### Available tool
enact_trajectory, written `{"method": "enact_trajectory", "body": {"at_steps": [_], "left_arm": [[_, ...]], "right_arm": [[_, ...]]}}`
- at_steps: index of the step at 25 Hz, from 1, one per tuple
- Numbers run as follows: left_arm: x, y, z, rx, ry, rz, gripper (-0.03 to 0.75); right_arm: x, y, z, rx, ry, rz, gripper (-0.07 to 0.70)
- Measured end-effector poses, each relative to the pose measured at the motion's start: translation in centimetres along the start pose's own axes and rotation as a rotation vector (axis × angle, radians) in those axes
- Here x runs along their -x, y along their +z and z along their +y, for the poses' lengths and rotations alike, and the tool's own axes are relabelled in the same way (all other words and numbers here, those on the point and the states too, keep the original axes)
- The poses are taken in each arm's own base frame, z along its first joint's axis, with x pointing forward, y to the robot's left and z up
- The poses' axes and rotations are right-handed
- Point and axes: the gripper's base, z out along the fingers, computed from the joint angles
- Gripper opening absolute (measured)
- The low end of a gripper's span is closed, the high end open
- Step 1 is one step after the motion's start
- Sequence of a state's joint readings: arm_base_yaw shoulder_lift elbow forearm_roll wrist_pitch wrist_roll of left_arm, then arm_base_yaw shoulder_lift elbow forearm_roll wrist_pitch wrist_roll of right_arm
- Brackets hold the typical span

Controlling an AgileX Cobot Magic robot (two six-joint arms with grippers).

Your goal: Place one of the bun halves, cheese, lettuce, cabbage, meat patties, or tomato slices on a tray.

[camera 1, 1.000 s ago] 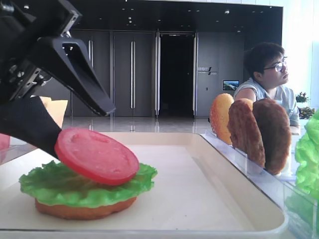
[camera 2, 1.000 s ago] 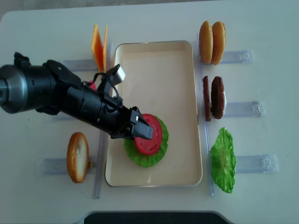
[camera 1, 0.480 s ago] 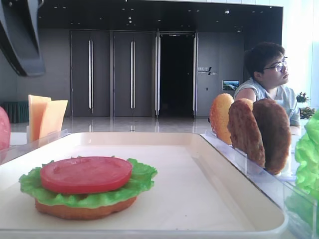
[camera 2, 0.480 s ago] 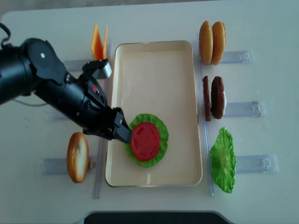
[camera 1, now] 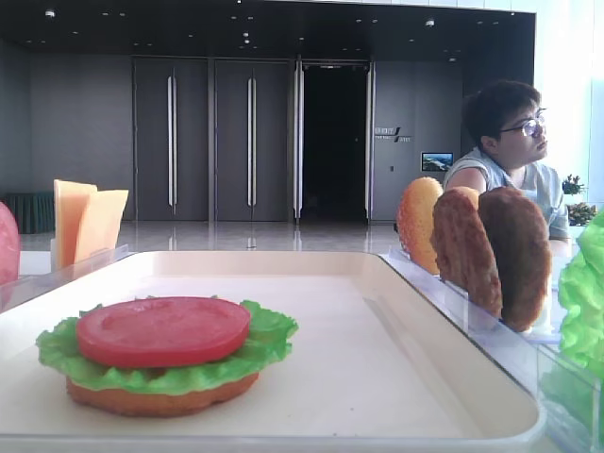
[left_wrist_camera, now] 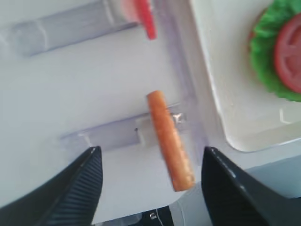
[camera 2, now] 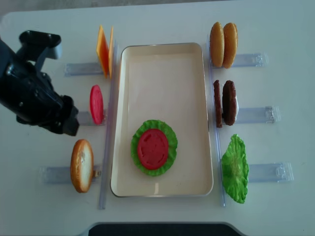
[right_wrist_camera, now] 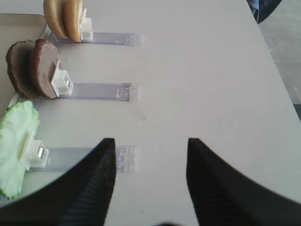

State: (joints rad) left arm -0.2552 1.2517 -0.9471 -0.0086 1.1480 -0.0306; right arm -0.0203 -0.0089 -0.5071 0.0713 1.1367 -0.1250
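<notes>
On the cream tray lies a stack: a flat bun half, green lettuce and a red tomato slice on top. My left gripper is open and empty, hovering left of the tray over a bun half that stands on edge in its clear rack. In the overhead view the left arm is beside the tray's left side. My right gripper is open and empty over bare table, right of the racks.
Left racks hold cheese, a tomato slice and a bun half. Right racks hold two buns, two patties and lettuce. A person sits behind the table.
The left gripper let go of the tomato slice, which now lies flat on the lettuce. The arm pulled back left, off the tray and out of the low view.
</notes>
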Motion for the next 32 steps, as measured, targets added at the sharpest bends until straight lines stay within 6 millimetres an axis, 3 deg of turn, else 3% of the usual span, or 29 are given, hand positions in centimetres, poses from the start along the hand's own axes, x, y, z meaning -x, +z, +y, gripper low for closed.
{"method": "enact_trajectory", "body": {"at_steps": [6,13,20,24,29,32], "left_arm": [[-0.5,-0.2,3.4,0.096,-0.088,0.036,0.496],[-2.0,-1.9,4.1,0.186,-0.125,-0.005,0.494],[-9.2,-2.9,3.1,0.163,-0.142,-0.130,0.466],[-13.0,-2.8,2.7,0.165,-0.133,-0.322,0.465],[-16.5,-2.2,2.3,0.172,-0.112,-0.516,0.465],[-18.1,-2.9,2.1,0.179,-0.108,-0.628,0.465]], "right_arm": [[0.0,0.0,0.0,0.000,0.000,0.000,0.335],[0.0,0.0,0.0,0.000,0.000,0.000,0.335],[0.0,0.0,0.0,0.000,0.000,0.000,0.335],[0.0,0.0,0.0,0.000,0.000,0.000,0.335],[0.0,0.0,0.0,0.000,0.000,0.000,0.335],[0.0,0.0,0.0,0.000,0.000,0.000,0.335]]}}
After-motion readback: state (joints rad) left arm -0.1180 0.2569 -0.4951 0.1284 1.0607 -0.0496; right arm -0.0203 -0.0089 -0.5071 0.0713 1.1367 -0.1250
